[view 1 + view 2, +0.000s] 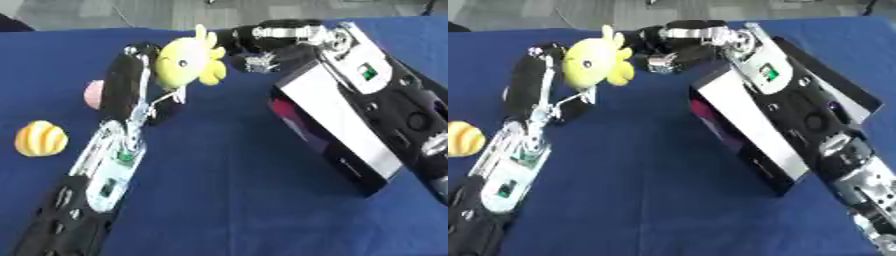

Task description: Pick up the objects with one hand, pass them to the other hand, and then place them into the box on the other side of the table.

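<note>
A yellow plush toy (185, 61) with a small dark eye hangs above the far middle of the blue table. My left hand (125, 82) reaches up from the lower left, with its fingers curled on the toy's left side. From the right, my right hand (249, 45) comes in over the box and nears the toy's right edge. It is wide open and not gripping yet. The box (328, 117), black with a white side wall and a pink print on its outside, stands on the right, under my right forearm.
A yellow-and-white striped toy croissant (40, 138) lies at the left edge of the blue tablecloth (227, 190). A pink round thing (93, 92) peeks out behind my left hand. Grey floor shows beyond the table's far edge.
</note>
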